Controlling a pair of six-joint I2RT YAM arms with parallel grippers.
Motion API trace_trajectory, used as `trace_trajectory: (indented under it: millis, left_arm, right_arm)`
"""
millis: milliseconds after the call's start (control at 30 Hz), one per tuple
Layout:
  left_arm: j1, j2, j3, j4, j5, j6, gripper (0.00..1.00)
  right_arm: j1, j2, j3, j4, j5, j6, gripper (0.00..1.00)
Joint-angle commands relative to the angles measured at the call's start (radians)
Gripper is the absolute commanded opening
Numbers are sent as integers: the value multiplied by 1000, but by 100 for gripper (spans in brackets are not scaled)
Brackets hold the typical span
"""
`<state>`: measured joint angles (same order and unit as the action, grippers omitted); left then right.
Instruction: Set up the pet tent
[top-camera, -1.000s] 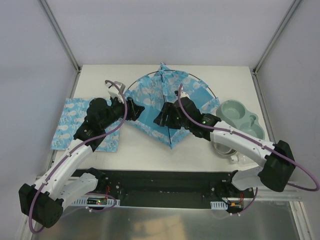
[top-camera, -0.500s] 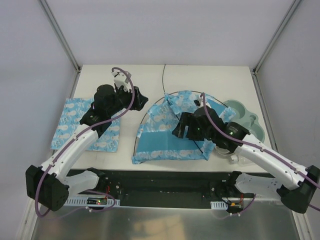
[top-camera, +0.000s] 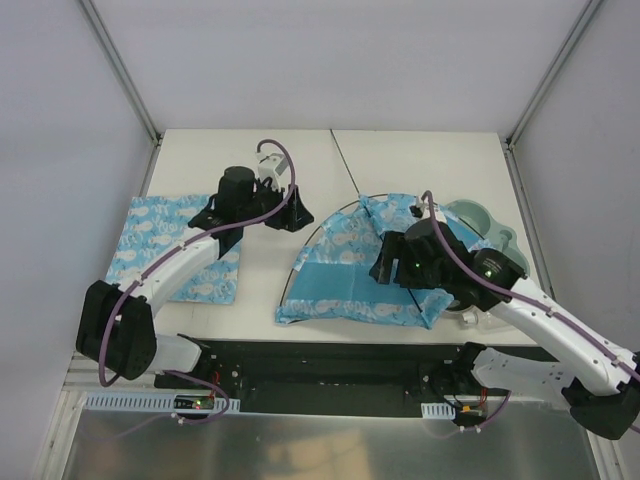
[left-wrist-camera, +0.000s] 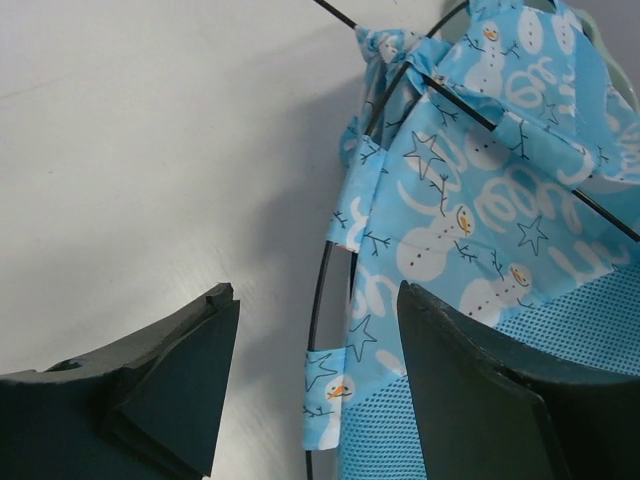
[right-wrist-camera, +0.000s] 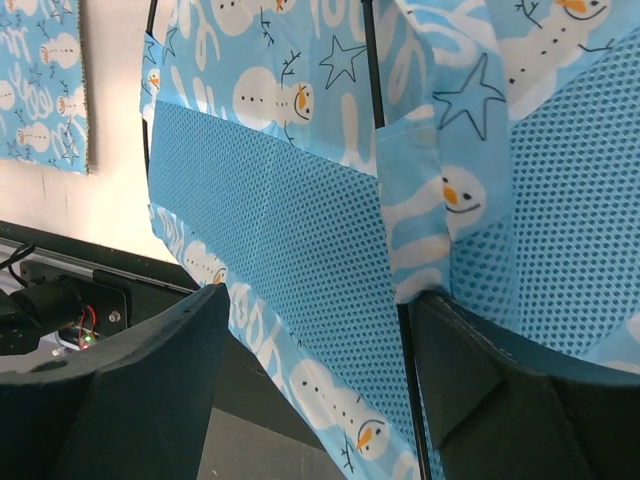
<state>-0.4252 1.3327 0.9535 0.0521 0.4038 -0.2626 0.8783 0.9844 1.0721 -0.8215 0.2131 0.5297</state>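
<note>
Top external: the pet tent (top-camera: 350, 270) lies collapsed on the right half of the table (top-camera: 420, 160), close to the near edge. Its long axis runs left to right along the near hem, and its bunched tip points away from us and to the right. One black pole (top-camera: 305, 250) bows around the tent's left side. The left gripper (top-camera: 290, 212) is over bare table to the left of the tent, fingers spread and empty. The right gripper (top-camera: 385, 268) is over the tent's right part. There is open table on the far side and between the tent and the mat (top-camera: 175, 250), which lies flat at the left edge. A green bowl (top-camera: 482, 222) sits just beyond the tent on the right. A black rail (top-camera: 330, 365) borders the near edge, and pale walls (top-camera: 330, 60) enclose the rest.

Left wrist: the fingers are apart with nothing between them except the table surface and the tent's pole and fabric edge (left-wrist-camera: 322, 270). The snowman-print fabric (left-wrist-camera: 470, 220) fills the right of the view.

Right wrist: the fingers are spread over a mesh panel (right-wrist-camera: 290, 230) of the tent. We cannot tell whether they touch it. A corner of the mat (right-wrist-camera: 40, 70) shows at upper left.
</note>
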Motion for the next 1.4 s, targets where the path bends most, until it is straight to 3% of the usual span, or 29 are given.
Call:
trace_trajectory:
  millis: [0,233,367,467,600,700,933,1100,1367]
  left_arm:
    - [0,52,-27,139,147,-107,66]
    - [0,229,51,189,190,-162,63]
    - [0,284,83,195,182,-162,61]
    - [0,275,80,193,161,-155,61]
    - [0,209,74,160,104,-121,61]
    - [2,142,61,112,43,-90,62]
    - [6,-68,2,-14,-111,-44,65]
    - [9,-191,-48,-46,-174,-29,68]
    - [16,-300,-61,-106,-224,23,70]
  right_arm:
    - [-5,-73,20,-39,11,-1,77]
    - [-4,-99,45,-102,-6,15,76]
    - [-5,-127,77,-107,87,-22,76]
    - [-6,-48,136,-73,159,-97,74]
    - [-10,117,239,10,249,-229,74]
    - [-51,262,322,68,232,-319,73]
    - [-124,539,471,67,192,-485,59]
    - [-154,646,503,35,180,-552,51]
    - [-185,746,519,-28,83,-596,48]
